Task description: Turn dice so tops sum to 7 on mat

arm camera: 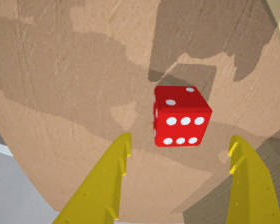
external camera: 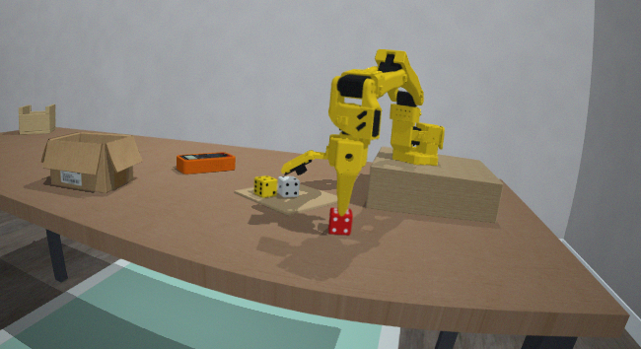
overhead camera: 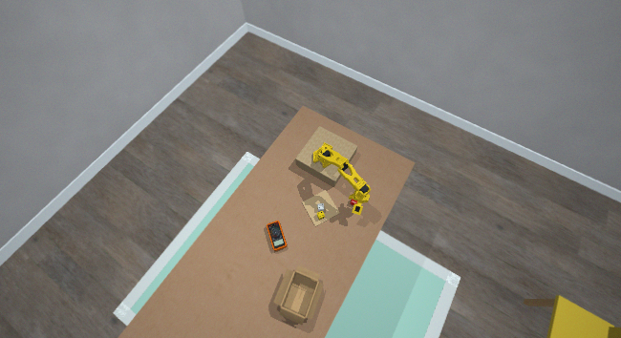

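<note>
The red die (overhead camera: 353, 202) (external camera: 340, 224) (arm camera: 182, 122) rests flat on the table, off the mat. Its top appears to show six pips, its side toward the exterior camera shows four, and the side toward the mat shows two. The gripper (external camera: 342, 212) (arm camera: 181, 136) points down over it, open, with one fingertip overlapping the die's top edge in the exterior view. The yellow die (overhead camera: 321, 215) (external camera: 265, 186) and the white die (overhead camera: 320, 206) (external camera: 288, 186) sit side by side on the mat (overhead camera: 331, 212) (external camera: 320, 200). Their top numbers are too small to read surely.
The wooden block (overhead camera: 312, 172) (external camera: 434, 197) under the arm's base stands behind the red die. An orange-cased device (overhead camera: 276, 236) (external camera: 206, 164) lies beyond the mat. An open cardboard box (overhead camera: 300, 296) (external camera: 91, 168) stands further along. The table's front edge (external camera: 345, 294) runs near the red die.
</note>
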{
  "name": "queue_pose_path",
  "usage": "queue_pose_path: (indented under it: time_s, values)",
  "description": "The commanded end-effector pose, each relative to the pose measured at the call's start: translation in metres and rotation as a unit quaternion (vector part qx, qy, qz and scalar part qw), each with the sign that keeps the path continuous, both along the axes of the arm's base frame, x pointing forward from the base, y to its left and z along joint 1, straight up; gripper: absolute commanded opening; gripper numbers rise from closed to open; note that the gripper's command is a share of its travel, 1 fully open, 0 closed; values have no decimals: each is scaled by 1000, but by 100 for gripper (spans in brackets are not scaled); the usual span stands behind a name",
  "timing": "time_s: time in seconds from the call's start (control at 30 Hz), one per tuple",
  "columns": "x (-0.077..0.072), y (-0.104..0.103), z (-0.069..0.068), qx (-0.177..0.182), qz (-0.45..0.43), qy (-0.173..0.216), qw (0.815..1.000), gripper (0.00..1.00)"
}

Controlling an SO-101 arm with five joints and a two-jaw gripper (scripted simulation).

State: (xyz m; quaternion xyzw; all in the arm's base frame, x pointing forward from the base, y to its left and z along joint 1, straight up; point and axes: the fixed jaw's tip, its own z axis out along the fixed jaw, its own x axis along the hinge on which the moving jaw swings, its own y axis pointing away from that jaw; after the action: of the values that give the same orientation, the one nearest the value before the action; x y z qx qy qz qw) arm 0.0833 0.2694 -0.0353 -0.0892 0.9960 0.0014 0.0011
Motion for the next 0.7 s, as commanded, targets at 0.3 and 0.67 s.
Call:
queue_pose_path:
  time_s: [0.3, 0.67]
  values:
    - [-5, -5, -25, -14, 1, 5, 1000, 35]
    - [-5, -5, -29, -14, 1, 5, 1000, 35]
